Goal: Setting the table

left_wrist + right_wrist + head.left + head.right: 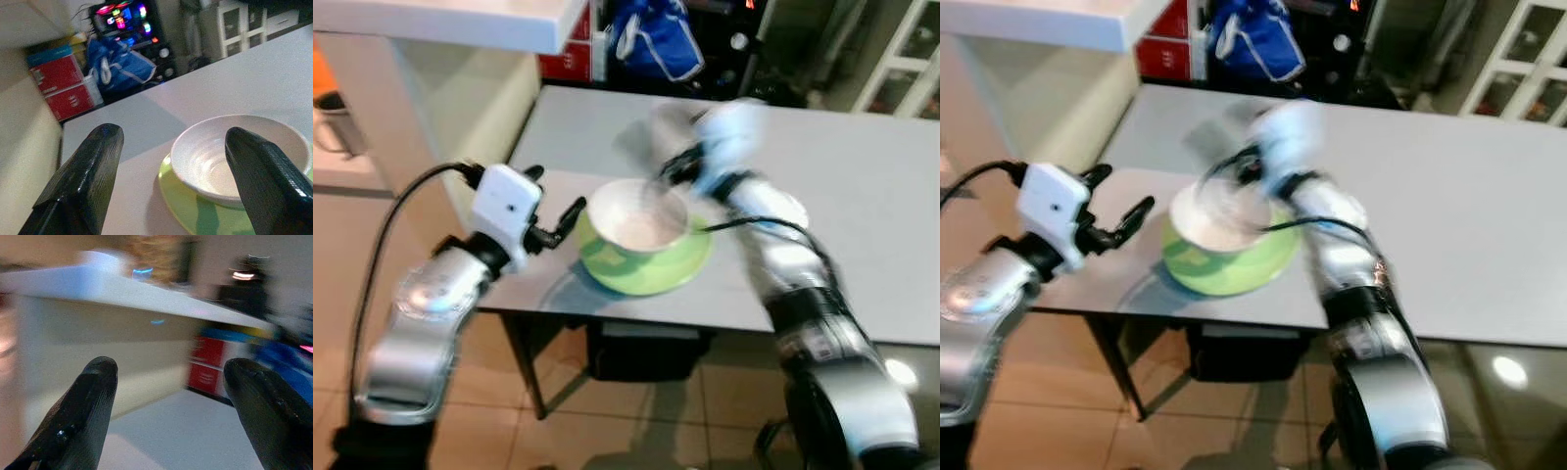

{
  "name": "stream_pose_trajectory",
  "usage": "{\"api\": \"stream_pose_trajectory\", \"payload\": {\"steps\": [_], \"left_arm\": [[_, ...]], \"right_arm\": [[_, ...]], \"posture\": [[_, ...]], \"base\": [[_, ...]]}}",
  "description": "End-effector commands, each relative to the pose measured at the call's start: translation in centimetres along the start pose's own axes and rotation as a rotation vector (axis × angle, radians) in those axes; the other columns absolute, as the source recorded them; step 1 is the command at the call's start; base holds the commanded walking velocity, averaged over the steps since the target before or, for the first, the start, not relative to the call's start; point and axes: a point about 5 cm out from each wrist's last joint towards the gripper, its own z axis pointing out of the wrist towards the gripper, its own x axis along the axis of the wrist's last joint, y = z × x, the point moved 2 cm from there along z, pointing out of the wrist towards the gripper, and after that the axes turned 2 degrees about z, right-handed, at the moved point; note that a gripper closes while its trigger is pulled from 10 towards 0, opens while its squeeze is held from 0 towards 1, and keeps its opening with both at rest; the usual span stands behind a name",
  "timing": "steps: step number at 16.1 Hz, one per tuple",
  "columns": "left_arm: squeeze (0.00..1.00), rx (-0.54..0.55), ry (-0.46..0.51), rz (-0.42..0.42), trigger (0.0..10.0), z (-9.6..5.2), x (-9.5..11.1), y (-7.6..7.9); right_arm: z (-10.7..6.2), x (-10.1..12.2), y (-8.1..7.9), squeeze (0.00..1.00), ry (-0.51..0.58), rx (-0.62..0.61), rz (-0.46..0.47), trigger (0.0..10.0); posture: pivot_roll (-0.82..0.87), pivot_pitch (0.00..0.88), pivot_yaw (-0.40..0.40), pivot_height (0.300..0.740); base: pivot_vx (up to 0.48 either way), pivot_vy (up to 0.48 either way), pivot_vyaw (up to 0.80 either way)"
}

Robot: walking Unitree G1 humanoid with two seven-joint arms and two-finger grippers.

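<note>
- No words or numbers can be read anywhere.
- The red boxes (pixel 61 85) behind the tabletop (pixel 254 73) have small white marks, too blurry to read.

Glossy glazed white bowl (pixel 239 159) on smooth green plate (pixel 195 215); matt grey table (pixel 862 186); textured black fingers (pixel 83 181).

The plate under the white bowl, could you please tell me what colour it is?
The plate is light green, plain with no pattern; the left eye view shows it best.
</note>
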Motion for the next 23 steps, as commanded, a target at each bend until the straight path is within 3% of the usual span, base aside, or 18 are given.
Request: {"api": "stream_pose_trajectory", "payload": {"steps": [1, 2, 5, 11, 17, 23], "left_arm": [[0.00, -0.007, -0.024, 0.003, 10.0, 0.3, -0.5, 0.7], [0.00, 0.008, -0.023, -0.028, 10.0, 0.7, -0.7, 1.5], [0.00, 0.012, -0.022, -0.064, 10.0, 1.8, -0.9, 2.9], [0.00, 0.141, -0.033, -0.033, 10.0, 2.2, -0.7, 1.4], [0.00, 0.214, -0.010, -0.031, 10.0, 2.8, 0.3, 0.1], [0.00, 0.266, -0.036, -0.021, 10.0, 2.5, -0.5, -0.5]], "right_arm": [[-1.1, -0.6, 1.0, 0.00, -0.029, -0.099, 0.045, 10.0], [-3.2, -0.9, 0.9, 0.00, -0.028, -0.183, 0.075, 10.0], [-6.1, -1.2, 1.4, 0.00, -0.102, -0.402, 0.137, 10.0], [-9.0, -1.8, -0.5, 0.00, -0.252, -0.497, 0.186, 10.0], [-7.9, -1.9, -1.9, 0.00, -0.290, -0.419, 0.183, 10.0], [-7.1, -2.9, -3.2, 0.00, -0.350, -0.354, 0.180, 10.0]], "posture": [[0.03, 0.000, -0.015, 0.740], [0.02, 0.000, -0.008, 0.740], [-0.01, 0.000, 0.010, 0.740], [-0.04, 0.000, 0.006, 0.740], [0.01, 0.000, -0.007, 0.740], [0.02, 0.000, -0.027, 0.740]], "base": [[0.000, 0.000, 0.00], [0.000, 0.255, 0.00], [0.000, 0.366, 0.00], [0.000, 0.402, 0.00], [0.000, 0.422, 0.00], [0.000, 0.480, 0.00]]}}
